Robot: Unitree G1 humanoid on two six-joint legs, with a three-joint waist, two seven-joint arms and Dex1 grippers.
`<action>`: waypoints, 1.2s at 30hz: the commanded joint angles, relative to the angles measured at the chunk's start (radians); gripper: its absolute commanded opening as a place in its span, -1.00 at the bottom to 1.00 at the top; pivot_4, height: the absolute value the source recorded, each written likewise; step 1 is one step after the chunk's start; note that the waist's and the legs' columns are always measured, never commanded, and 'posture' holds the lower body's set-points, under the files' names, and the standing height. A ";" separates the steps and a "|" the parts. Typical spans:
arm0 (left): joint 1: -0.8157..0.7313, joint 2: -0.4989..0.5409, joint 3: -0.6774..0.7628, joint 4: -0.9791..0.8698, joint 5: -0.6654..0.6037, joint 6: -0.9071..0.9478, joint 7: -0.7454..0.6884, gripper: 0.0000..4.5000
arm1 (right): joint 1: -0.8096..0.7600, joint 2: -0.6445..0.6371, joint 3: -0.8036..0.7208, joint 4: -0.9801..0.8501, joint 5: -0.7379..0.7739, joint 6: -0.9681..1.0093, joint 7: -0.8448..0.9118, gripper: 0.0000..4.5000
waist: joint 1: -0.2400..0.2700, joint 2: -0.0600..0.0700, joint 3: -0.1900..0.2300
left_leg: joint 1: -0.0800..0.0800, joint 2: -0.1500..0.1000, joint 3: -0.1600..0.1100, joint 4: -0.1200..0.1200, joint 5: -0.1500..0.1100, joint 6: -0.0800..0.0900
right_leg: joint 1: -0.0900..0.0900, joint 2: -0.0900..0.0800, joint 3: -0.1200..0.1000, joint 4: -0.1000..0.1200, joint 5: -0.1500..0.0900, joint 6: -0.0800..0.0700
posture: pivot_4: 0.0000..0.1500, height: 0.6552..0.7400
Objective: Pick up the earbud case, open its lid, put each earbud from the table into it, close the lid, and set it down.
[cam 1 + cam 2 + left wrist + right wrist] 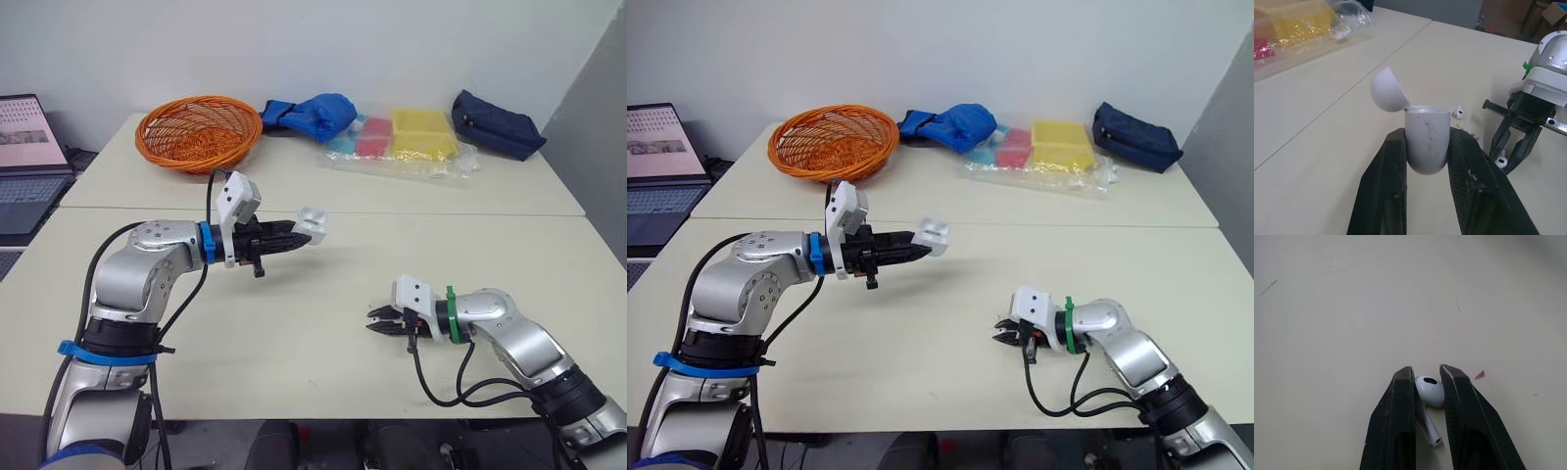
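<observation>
My left gripper (302,236) is shut on the white earbud case (1425,139) and holds it above the table, its round lid (1388,90) hinged open. Down at the table surface, to the front right, my right gripper (377,321) has its two black fingers pressed on either side of a white earbud (1429,390), stem pointing back toward the wrist. I cannot tell whether that earbud is off the table. A second earbud (1458,113) lies loose on the table just beyond the case, close to the right gripper (1508,147).
Along the far table stand an orange wicker basket (199,132), a blue bundle (313,115), a clear plastic bag with yellow and red boxes (411,137) and a dark blue pouch (497,123). A laptop (24,157) sits off the left edge.
</observation>
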 commanded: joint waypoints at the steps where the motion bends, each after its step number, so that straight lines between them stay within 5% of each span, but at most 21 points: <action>1: -0.024 0.003 0.013 -0.010 -0.010 -0.018 0.002 -0.65 | 0.026 -0.031 -0.010 -0.004 -0.030 0.025 0.006 -0.82 | 0.000 0.000 0.000 | 0.000 0.000 0.000 0.000 0.000 0.000 | 0.001 0.000 0.000 -0.001 0.000 0.000 | 1.00 1.00; 5: -0.030 -0.003 0.010 -0.008 -0.010 -0.017 0.006 -0.65 | 0.024 -0.056 -0.070 -0.060 0.011 0.073 0.007 -0.82 | 0.000 0.000 0.000 | 0.000 0.000 0.001 -0.001 0.000 0.000 | 0.001 -0.001 0.001 -0.003 0.000 0.001 | 1.00 1.00; 11: -0.021 -0.006 0.008 0.024 0.001 -0.051 -0.008 -0.65 | 0.016 -0.358 -0.304 -0.179 0.173 0.246 0.180 -0.82 | 0.007 0.005 0.003 | -0.001 -0.003 0.002 0.000 0.000 0.000 | 0.000 -0.004 0.000 -0.003 0.001 0.002 | 1.00 1.00; 18: -0.022 -0.029 -0.010 0.049 0.014 -0.090 -0.007 -0.65 | 0.059 -0.531 -0.245 0.053 0.011 0.069 0.289 -0.82 | -0.001 0.003 0.003 | 0.000 0.000 0.002 -0.002 0.000 0.000 | 0.000 -0.001 0.001 -0.004 0.001 0.001 | 1.00 1.00; 27: -0.019 -0.041 0.003 0.023 -0.014 -0.072 0.003 -0.65 | 0.166 -0.609 -0.250 0.172 -0.065 -0.061 0.345 -0.82 | -0.004 0.003 0.003 | 0.000 0.000 0.002 -0.001 0.000 0.000 | -0.001 -0.001 0.002 -0.003 0.001 0.001 | 1.00 1.00; 36: -0.009 -0.043 0.005 -0.004 -0.020 -0.059 0.017 -0.65 | 0.099 -0.589 -0.210 0.282 -0.159 -0.152 0.352 -0.82 | -0.004 0.003 0.003 | 0.001 -0.001 0.006 -0.001 0.000 0.000 | 0.000 -0.001 0.002 -0.003 0.001 0.003 | 1.00 1.00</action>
